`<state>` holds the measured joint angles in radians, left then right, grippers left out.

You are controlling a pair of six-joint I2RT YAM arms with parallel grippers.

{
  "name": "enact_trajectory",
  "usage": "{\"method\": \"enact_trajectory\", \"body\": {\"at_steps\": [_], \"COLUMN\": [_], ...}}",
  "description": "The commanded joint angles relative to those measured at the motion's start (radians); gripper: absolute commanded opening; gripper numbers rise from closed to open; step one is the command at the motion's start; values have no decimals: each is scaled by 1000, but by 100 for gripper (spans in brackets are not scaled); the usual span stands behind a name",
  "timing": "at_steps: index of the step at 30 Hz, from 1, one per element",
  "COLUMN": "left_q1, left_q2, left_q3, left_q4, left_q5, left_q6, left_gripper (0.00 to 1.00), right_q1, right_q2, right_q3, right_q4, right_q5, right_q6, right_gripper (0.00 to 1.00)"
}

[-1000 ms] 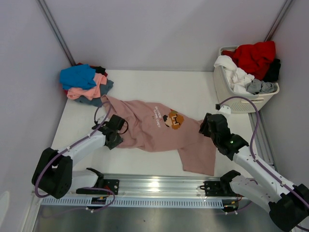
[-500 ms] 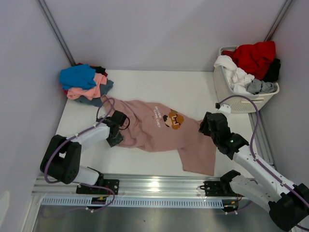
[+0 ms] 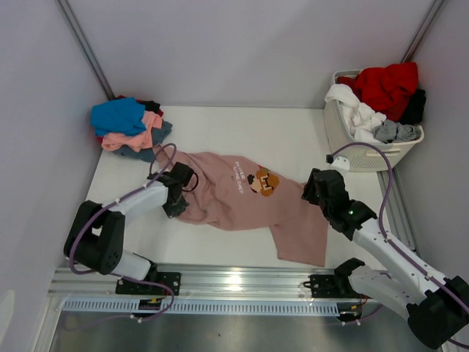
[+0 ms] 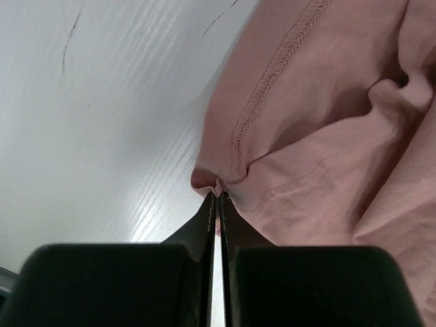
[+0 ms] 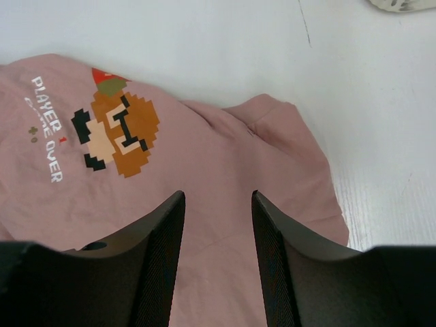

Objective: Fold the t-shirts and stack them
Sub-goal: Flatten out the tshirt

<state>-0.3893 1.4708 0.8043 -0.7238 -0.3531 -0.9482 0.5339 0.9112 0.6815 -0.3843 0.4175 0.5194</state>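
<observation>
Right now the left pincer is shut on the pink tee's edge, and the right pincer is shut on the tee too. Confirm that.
One thing is wrong. The right pincer is open, its jaws apart above the pink tee and gripping nothing, as the right wrist view shows. The rest stands: the left pincer is shut on the tee's edge.

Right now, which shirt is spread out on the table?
The pink shirt with the cartoon face. The others are bunched up in the far-left pile or in the basket.
</observation>
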Motion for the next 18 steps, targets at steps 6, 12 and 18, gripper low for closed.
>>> {"method": "enact_trajectory", "body": {"at_steps": [6, 12, 18], "left_q1": [47, 173, 245], "left_q2": [-231, -391, -469], "left_q3": [-19, -43, -53], "left_q4": [-63, -85, -88], "left_q5": [-33, -35, -21], "left_q6": [26, 46, 72], "left_gripper": [0, 1, 1], "right_q1": [-52, -106, -156], "right_q2": [54, 54, 22], "right_q3": [29, -8, -114], "right_q4": [-11, -19, 10], "right_q5": [75, 43, -43], "right_q6": [44, 112, 174], "right_gripper": [47, 46, 46]}}
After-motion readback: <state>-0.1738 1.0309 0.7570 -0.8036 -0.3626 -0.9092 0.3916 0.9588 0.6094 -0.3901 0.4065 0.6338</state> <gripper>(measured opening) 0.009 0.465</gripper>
